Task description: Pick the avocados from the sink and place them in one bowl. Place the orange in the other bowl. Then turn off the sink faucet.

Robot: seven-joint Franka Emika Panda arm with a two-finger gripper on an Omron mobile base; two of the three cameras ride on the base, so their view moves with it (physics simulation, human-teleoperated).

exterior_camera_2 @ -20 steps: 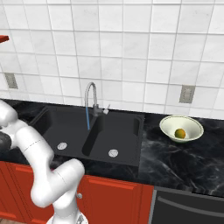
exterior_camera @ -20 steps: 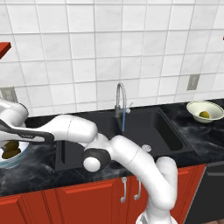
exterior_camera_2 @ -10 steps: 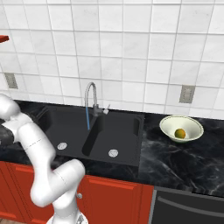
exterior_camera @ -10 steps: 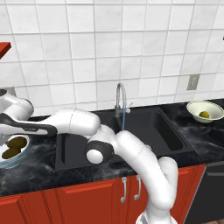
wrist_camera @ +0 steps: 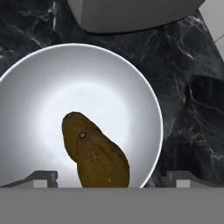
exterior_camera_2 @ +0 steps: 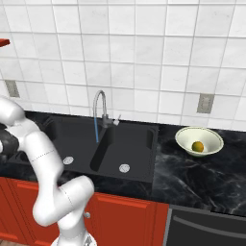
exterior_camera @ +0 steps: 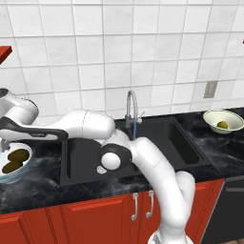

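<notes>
The white arm reached far left of the black double-basin sink (exterior_camera: 143, 147), its gripper (wrist_camera: 109, 177) spread wide and empty above the shallow pale blue-white bowl (wrist_camera: 131, 87). Two dark brown-olive avocados (wrist_camera: 94, 151) lay touching inside; the yellowish-gold orange (exterior_camera_2: 197, 146) sat in the cream green-rimmed bowl (exterior_camera_2: 211, 137).

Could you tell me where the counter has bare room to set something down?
Bare black counter lies between the sink and the cream bowl holding the orange. The left end is crowded: the arm hangs over the pale bowl of avocados.

Two avocados (wrist_camera: 94, 153) touching inside pale bowl (wrist_camera: 52, 83) on black marble counter (wrist_camera: 188, 87).
</notes>
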